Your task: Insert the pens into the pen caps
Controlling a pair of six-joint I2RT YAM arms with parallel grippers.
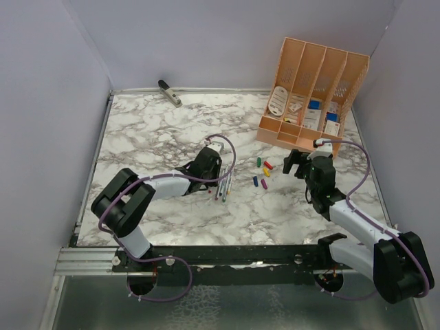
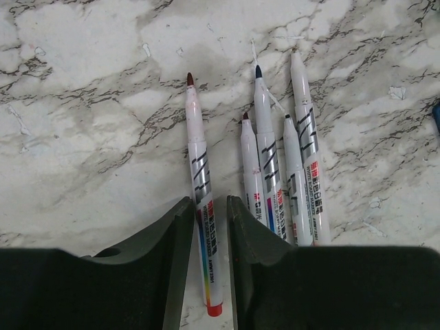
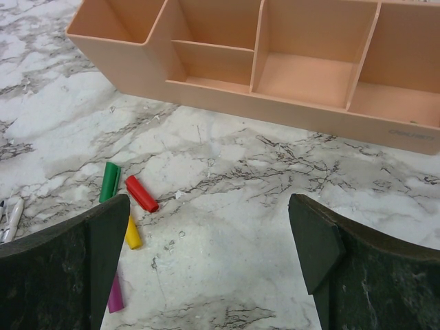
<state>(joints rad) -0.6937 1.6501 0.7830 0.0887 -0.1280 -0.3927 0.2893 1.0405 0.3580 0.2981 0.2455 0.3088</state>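
Several white marker pens [image 1: 223, 187] lie side by side on the marble, tips pointing away in the left wrist view. My left gripper [image 2: 210, 203] is low over them, its fingers narrowly apart on either side of the leftmost pen [image 2: 199, 179], which has a red end. A slim gap shows beside that pen. The other pens [image 2: 275, 172] lie just right of the fingers. Green [image 3: 109, 181], red [image 3: 141, 193], yellow [image 3: 133, 234] and purple [image 3: 115, 295] caps lie by the left finger of my right gripper [image 3: 206, 203], which is wide open and empty. A blue cap [image 1: 255, 181] lies nearby.
An orange desk organizer [image 1: 309, 96] with several compartments stands at the back right, just beyond my right gripper [image 1: 294, 163]. A grey clip-like tool [image 1: 170, 92] lies at the back wall. White walls enclose the table [image 1: 151, 137].
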